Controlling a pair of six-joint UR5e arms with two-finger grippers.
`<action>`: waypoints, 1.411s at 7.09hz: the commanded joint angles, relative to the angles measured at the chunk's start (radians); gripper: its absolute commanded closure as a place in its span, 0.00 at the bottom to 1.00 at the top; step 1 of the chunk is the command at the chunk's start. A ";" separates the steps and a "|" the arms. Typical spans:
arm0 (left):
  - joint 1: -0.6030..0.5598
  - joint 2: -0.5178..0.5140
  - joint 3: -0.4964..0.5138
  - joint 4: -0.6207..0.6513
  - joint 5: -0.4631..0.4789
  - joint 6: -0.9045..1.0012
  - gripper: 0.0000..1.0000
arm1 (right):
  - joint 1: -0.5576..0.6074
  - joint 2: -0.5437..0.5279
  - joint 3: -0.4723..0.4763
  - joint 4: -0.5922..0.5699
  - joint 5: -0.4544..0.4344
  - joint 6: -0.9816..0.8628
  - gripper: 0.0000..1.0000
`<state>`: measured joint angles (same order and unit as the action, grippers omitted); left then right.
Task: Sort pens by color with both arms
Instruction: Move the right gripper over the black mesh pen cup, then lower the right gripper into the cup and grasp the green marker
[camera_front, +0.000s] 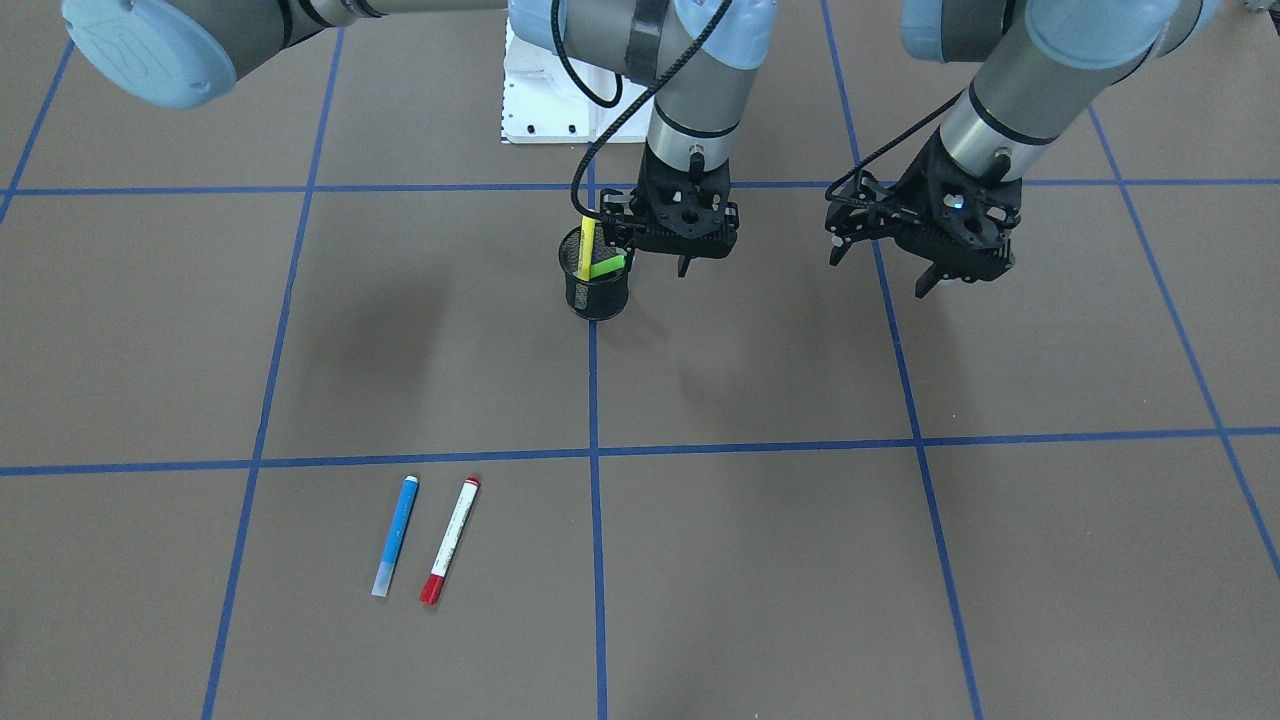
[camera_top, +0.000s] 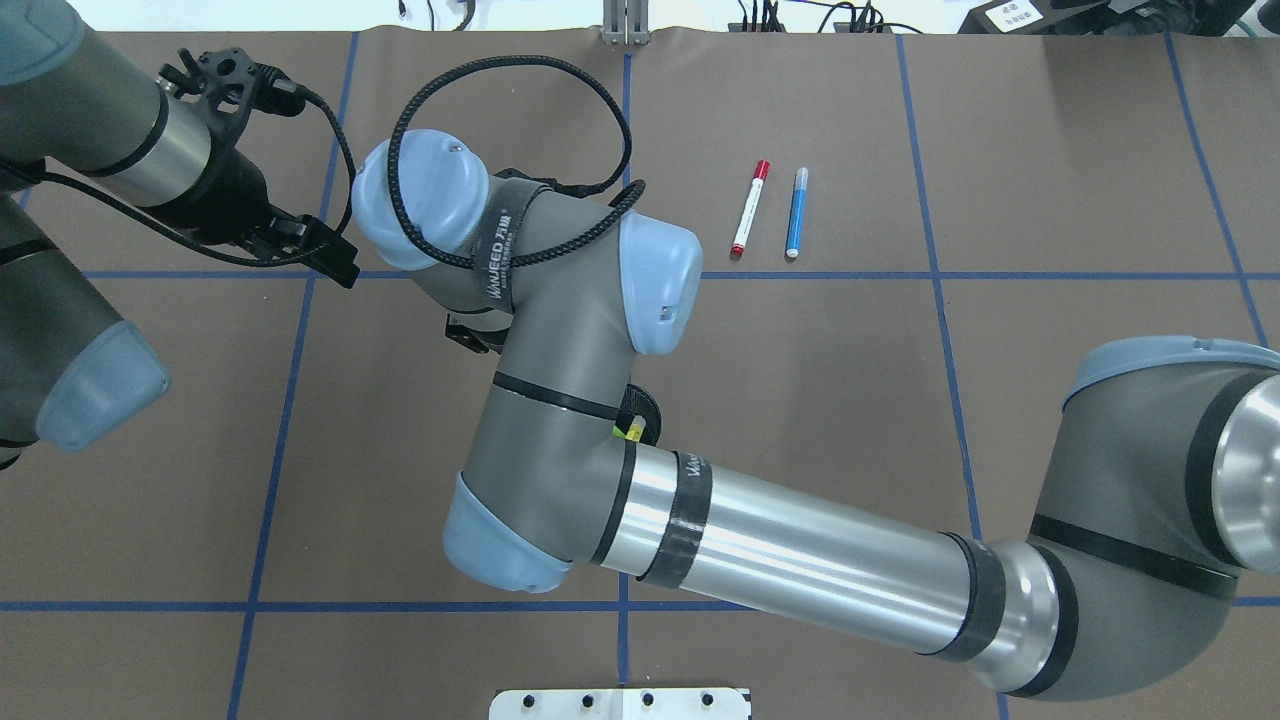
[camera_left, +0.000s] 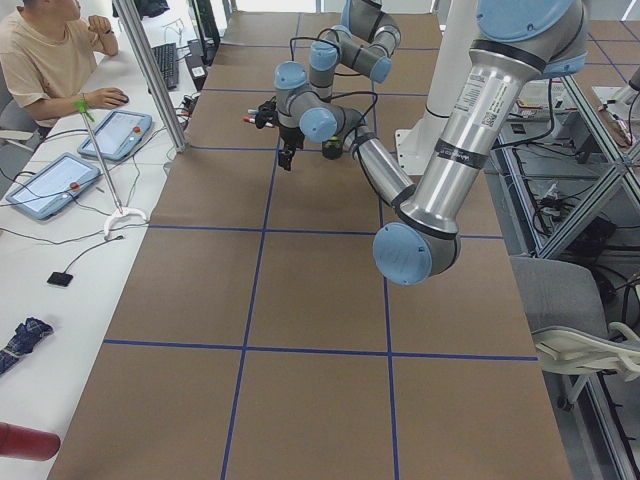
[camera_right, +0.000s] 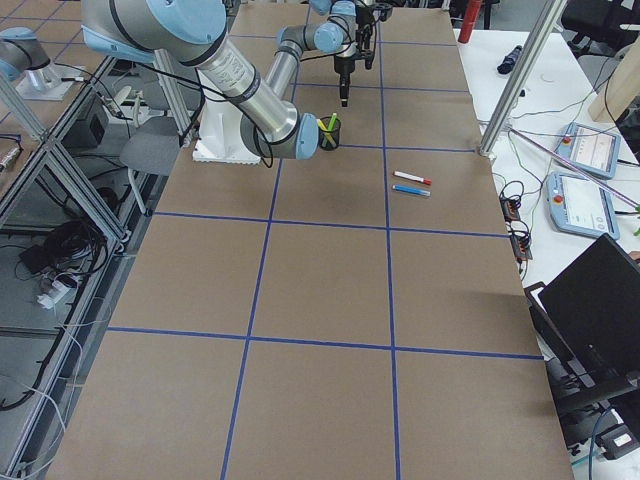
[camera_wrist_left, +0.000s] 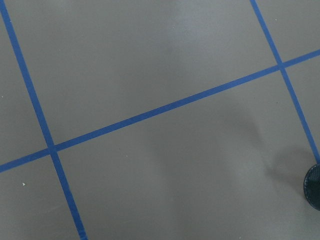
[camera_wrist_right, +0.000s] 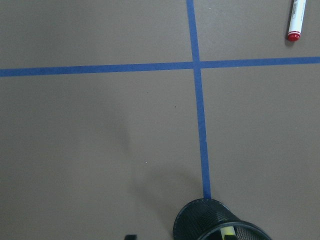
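Shows right hand (camera_front: 650, 258) released beside cup (camera_front: 597, 295) holding yellow pen (camera_front: 587, 245), green pen (camera_front: 607, 267). Shows left hand (camera_front: 880, 272) released; blue pen (camera_front: 396, 535), red-capped pen (camera_front: 450, 540) on bench (camera_front: 800, 560).

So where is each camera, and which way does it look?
Front: across the table, facing robot; left arm, right arm.
Overhead: behind robot, looking down; right arm mostly hides cup.
Left side: table's end; left arm nearest.
Right side: table's end; right arm nearest.
Left wrist: down at table; no robot.
Right wrist: down at cup; no arm.
Front and overhead share blue pen, red-capped pen.
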<state>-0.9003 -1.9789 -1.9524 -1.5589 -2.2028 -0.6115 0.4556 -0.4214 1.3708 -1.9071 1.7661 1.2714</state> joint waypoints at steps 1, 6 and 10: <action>0.001 0.000 0.001 -0.001 0.002 -0.002 0.01 | 0.000 0.032 -0.039 -0.097 0.004 -0.065 0.39; 0.003 -0.002 0.001 -0.003 0.000 -0.004 0.01 | 0.028 0.033 -0.082 -0.115 0.113 -0.121 0.45; 0.004 -0.003 0.001 -0.004 0.002 -0.007 0.01 | 0.028 0.056 -0.131 -0.162 0.153 -0.126 0.51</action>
<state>-0.8959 -1.9819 -1.9520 -1.5630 -2.2014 -0.6178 0.4841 -0.3775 1.2581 -2.0465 1.9111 1.1464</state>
